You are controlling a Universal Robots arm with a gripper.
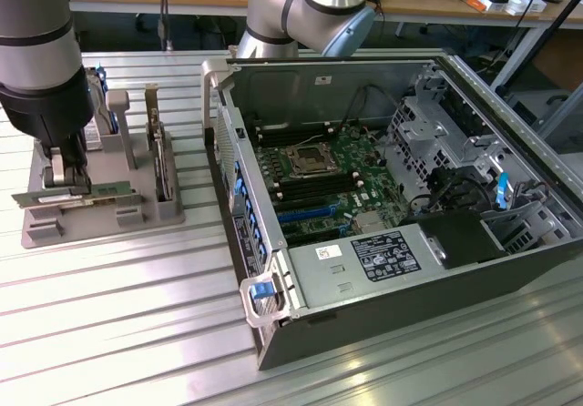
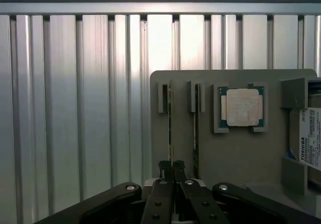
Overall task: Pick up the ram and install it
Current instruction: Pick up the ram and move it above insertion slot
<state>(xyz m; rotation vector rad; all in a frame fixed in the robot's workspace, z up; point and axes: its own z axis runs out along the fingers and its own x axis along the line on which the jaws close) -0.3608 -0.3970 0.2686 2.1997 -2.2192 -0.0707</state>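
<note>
The ram [image 2: 170, 123] is a thin green stick held on edge, lifted out of its slot in the grey holder [image 2: 235, 158]. My gripper [image 2: 171, 166] is shut on it, both black fingers pressed against its sides near the middle. In the exterior view the gripper [image 1: 66, 180] reaches down at the left onto the ram [image 1: 109, 190], which is held just above the holder [image 1: 100, 226]. The open computer case [image 1: 273, 333] lies to the exterior view's right, with the motherboard [image 1: 319, 174] and its long dark memory slots exposed.
A second thin stick [image 2: 196, 128] stands in the neighbouring slot. The holder also carries a square silver processor [image 2: 243, 107], a hard drive [image 2: 310, 141] and an upright card [image 1: 159, 151]. The ribbed aluminium table [image 1: 137, 315] lies all round, and the case wall [image 1: 228, 151] stands between holder and motherboard.
</note>
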